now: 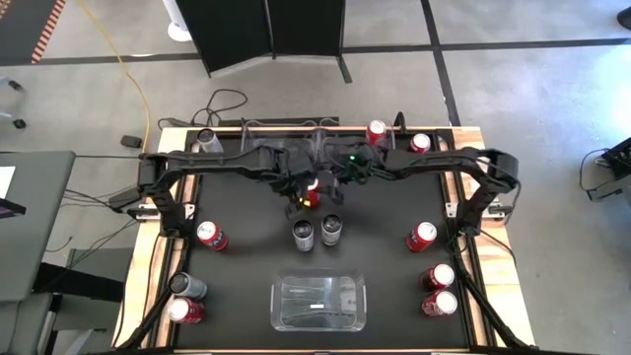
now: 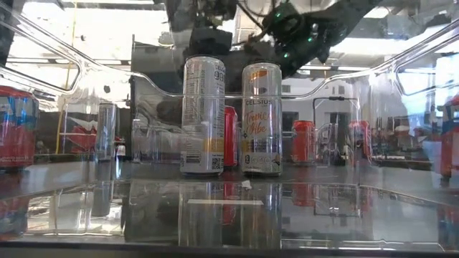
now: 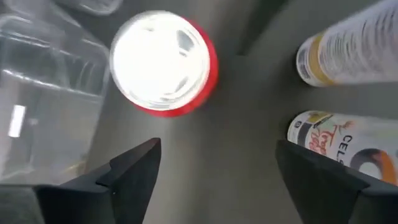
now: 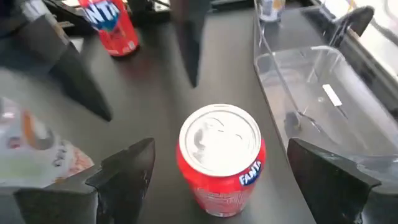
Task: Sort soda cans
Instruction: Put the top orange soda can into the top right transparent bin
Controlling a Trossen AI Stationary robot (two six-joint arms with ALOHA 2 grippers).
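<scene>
Near the middle of the table, both of your grippers are converging on one upright red can (image 1: 312, 193), which stands just behind the two pale cans (image 1: 316, 233) set side by side ahead of the clear bin (image 1: 318, 302). Your left gripper (image 3: 214, 171) hangs above it with fingers spread wide and nothing between them; the can's silver top shows beyond the fingertips, not yet between them. Your right gripper (image 4: 217, 168) is likewise spread apart and empty, and the can sits roughly centred ahead of its gap. You look to be at the approach step of a pick, with most of the sorting left: other red cans (image 1: 211, 235) stand apart near the left and right edges, and the bin appears empty. For the next move, commit only one arm, since the two wrists sit very close and could collide. Lower until the fingers straddle the can's wall, then close. Watch the pale cans just beside it; a wide finger could knock one over.
</scene>
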